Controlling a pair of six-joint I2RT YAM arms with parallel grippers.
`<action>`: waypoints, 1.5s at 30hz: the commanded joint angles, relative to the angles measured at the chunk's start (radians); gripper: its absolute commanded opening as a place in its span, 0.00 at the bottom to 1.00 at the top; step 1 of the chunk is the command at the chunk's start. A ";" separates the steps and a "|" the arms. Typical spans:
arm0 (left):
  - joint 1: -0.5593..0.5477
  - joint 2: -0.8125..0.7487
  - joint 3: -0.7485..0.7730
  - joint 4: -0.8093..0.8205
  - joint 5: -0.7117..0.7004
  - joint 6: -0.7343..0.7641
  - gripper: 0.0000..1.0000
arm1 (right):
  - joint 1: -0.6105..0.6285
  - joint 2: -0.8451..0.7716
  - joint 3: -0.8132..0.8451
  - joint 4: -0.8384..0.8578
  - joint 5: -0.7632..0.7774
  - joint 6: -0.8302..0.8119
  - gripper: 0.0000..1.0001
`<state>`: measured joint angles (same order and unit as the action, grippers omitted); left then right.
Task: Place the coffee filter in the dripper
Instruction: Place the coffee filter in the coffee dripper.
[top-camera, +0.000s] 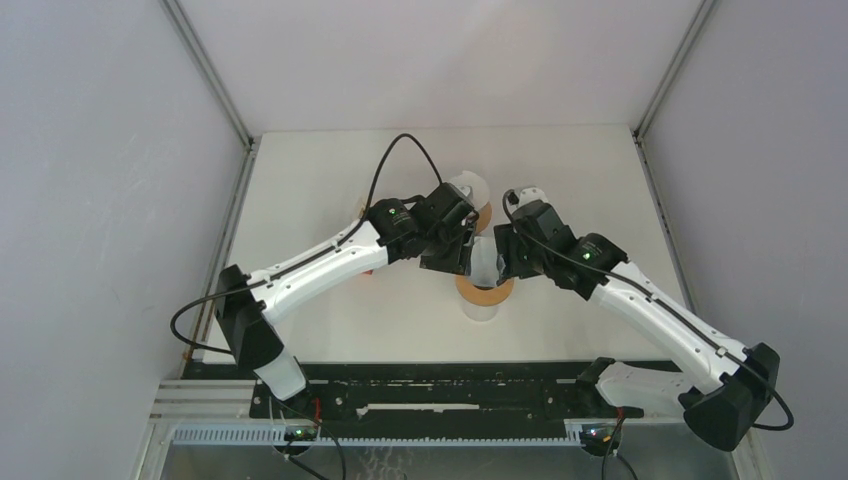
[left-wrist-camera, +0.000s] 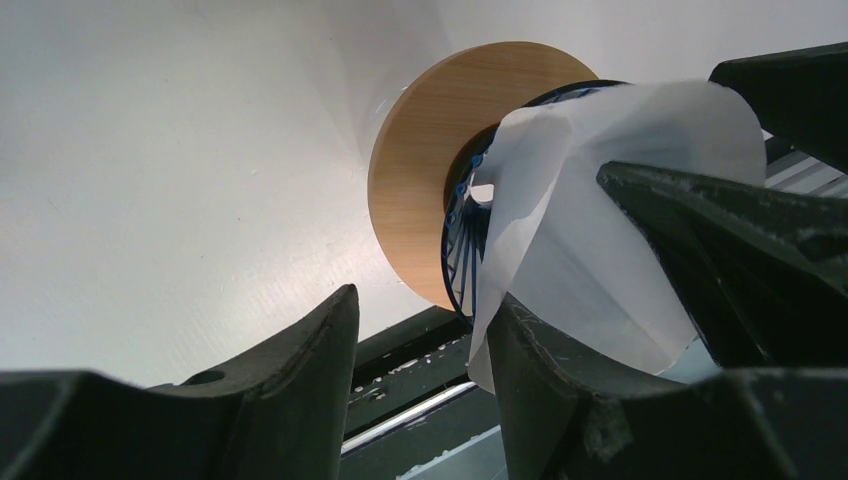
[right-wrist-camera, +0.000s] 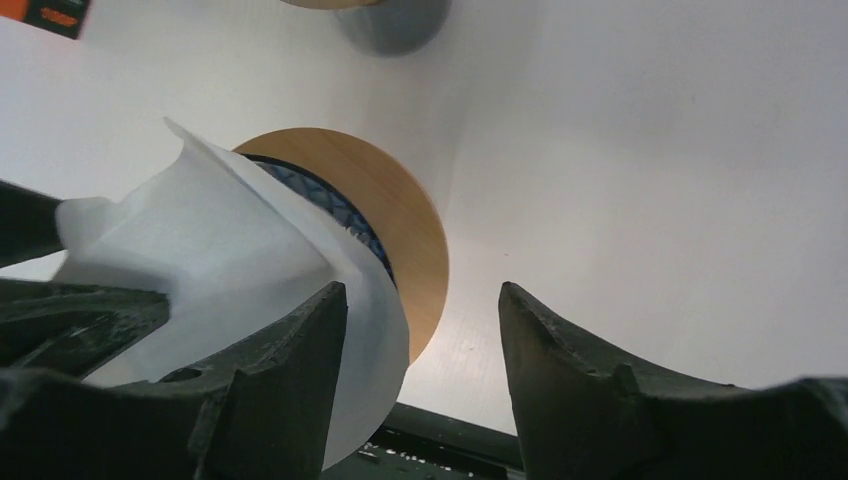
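The dripper (top-camera: 484, 292) is a blue wire cone in a round wooden ring (left-wrist-camera: 440, 150), standing on a white base near the table's middle. The white paper coffee filter (top-camera: 483, 258) sits in its mouth, opened and sticking up above the ring (right-wrist-camera: 405, 225). My left gripper (top-camera: 450, 262) is half open at the filter's (left-wrist-camera: 600, 240) left side, one finger against the paper and the paper's edge between the jaws. On the right side my right gripper (top-camera: 508, 262) is open too. The filter's (right-wrist-camera: 230, 250) edge hangs past its left finger (right-wrist-camera: 300, 380), ungripped.
A second white and tan cup-like object (top-camera: 472, 192) stands just behind the two grippers. An orange-and-black item (right-wrist-camera: 45, 15) lies to the left, under my left arm. A black rail (top-camera: 450, 385) runs along the near table edge.
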<state>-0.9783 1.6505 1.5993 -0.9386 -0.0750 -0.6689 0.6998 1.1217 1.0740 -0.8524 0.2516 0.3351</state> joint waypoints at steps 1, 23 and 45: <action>0.004 -0.009 0.022 0.015 0.010 0.026 0.54 | -0.013 -0.061 0.001 0.083 -0.091 -0.021 0.69; 0.004 -0.009 -0.001 0.026 0.011 0.027 0.54 | -0.066 0.061 -0.100 0.177 -0.094 -0.058 0.78; 0.006 -0.016 -0.010 0.039 0.004 0.020 0.54 | -0.094 -0.076 -0.037 0.151 -0.214 -0.064 0.81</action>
<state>-0.9783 1.6505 1.5993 -0.9264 -0.0738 -0.6621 0.6201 1.0813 0.9936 -0.7071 0.0601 0.2901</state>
